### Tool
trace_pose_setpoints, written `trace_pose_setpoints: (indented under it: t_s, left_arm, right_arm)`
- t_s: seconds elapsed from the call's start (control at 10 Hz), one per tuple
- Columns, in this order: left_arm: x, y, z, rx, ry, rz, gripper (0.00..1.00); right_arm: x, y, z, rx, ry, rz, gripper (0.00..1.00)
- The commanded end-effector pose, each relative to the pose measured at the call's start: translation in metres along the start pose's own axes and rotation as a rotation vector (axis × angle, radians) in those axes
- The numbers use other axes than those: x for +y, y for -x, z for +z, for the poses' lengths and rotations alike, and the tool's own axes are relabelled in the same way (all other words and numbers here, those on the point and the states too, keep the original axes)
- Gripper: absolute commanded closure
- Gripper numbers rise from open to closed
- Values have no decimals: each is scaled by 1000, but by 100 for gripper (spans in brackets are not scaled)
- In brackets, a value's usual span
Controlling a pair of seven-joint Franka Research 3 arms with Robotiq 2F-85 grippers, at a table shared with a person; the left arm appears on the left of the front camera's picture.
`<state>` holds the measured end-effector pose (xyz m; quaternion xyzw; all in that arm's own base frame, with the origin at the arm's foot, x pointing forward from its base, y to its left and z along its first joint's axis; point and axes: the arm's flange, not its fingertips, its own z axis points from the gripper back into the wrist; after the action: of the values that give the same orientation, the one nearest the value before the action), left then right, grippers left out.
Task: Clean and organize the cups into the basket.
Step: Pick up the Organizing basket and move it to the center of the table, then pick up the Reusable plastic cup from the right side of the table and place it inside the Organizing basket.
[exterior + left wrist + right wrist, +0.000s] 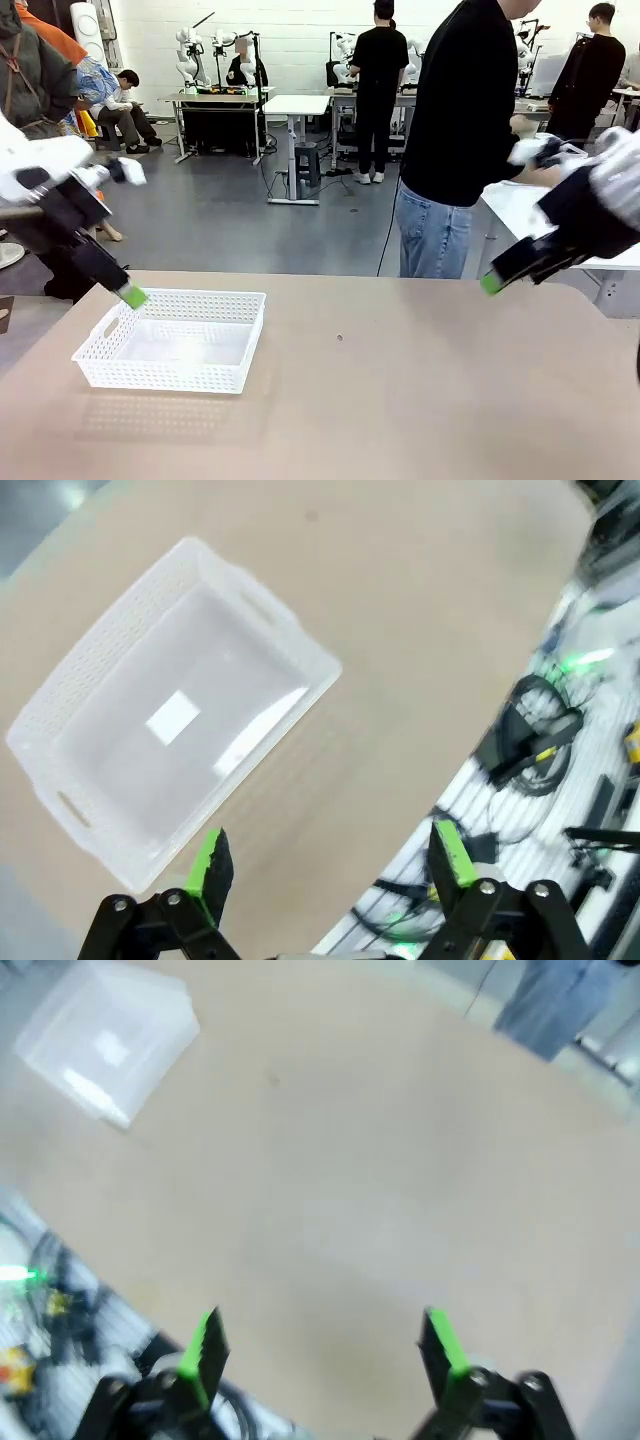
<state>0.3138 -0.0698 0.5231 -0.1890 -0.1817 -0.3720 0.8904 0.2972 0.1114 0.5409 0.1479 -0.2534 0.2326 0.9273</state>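
Behind table point(420, 400), person point(455, 130) standing; basket point(160, 376) near left gripper point(133, 296)

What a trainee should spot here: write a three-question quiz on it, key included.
1. True or false: the left gripper is shut on a cup.
2. The basket sits toward which side of the table? A) the robot's left B) the robot's right C) dead centre
3. Fill in: the right gripper has its jaws ____.
Key: 1 false; 2 A; 3 open.

tan table point(400, 400), 1 white basket point(172, 340) on it
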Motion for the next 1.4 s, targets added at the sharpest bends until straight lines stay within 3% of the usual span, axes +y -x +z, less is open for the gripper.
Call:
trace_pose_setpoints:
  t_s: [0.0,0.1,0.2,0.3,0.5,0.9,1.3]
  left_arm:
    - [33,3,23,-263,459,319,0]
    - [51,13,37,-319,649,385,0]
    - [70,26,49,-379,720,452,0]
    - [90,43,62,-422,709,511,0]
    - [132,86,75,-484,739,644,0]
    - [191,167,93,-611,778,816,0]
    - [198,222,126,-693,651,916,0]
  right_arm:
    - [-45,40,14,-214,-475,-292,0]
    - [-75,51,25,-260,-645,-409,0]
    - [-102,62,33,-268,-755,-477,0]
    - [-127,73,36,-268,-871,-514,0]
    - [-174,100,41,-286,-963,-542,0]
    - [-222,153,66,-268,-889,-617,0]
    - [-230,201,115,-349,-749,-674,0]
